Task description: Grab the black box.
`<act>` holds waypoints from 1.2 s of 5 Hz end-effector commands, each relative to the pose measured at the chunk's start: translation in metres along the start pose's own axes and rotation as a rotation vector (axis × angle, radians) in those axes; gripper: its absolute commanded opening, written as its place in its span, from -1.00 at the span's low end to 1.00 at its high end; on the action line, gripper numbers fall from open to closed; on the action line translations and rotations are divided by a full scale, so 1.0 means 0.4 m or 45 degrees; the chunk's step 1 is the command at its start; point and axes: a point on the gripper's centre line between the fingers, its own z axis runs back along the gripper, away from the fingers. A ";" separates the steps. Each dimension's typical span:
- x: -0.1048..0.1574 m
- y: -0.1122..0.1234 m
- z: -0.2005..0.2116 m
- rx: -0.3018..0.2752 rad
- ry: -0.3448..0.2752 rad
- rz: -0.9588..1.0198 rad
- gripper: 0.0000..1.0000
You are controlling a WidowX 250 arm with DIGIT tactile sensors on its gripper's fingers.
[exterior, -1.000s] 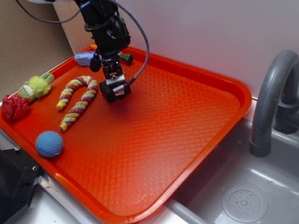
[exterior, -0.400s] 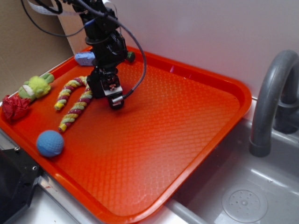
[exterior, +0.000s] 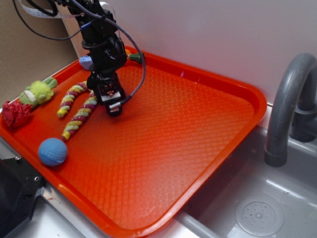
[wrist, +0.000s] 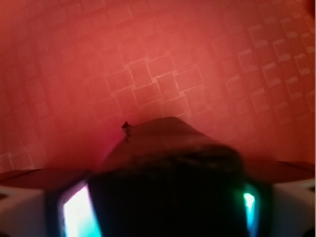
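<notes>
sink [exterior: 257,213]: nearest to you, lower right; grey, with a round drain; a grey faucet [exterior: 290,106] rises behind it
tray [exterior: 198,148]: orange, textured; it holds the toys
blue ball [exterior: 52,151]: near the tray's front left edge
rope toy [exterior: 79,110]: striped, bent in an arch; just left of the gripper
gripper [exterior: 113,103]: low over the tray's left part; clamped on the black box
black box [wrist: 168,173]: in the wrist view you see it as a dark block filling the gap between the pale fingers; you cannot tell whether it touches the tray
green plush [exterior: 37,92]: at the left rim; a red cloth toy [exterior: 15,114] lies beside it
blue block [exterior: 85,62]: by the far rim, behind the arm
</notes>
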 end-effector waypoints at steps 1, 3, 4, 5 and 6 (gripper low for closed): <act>-0.009 0.041 0.199 -0.018 -0.225 -0.082 -1.00; 0.024 -0.070 0.430 0.135 -0.221 0.004 -1.00; 0.147 0.008 0.360 -0.012 -0.132 0.114 -1.00; 0.179 0.057 0.296 -0.095 -0.101 0.185 -1.00; 0.212 0.094 0.263 -0.077 -0.081 0.215 -1.00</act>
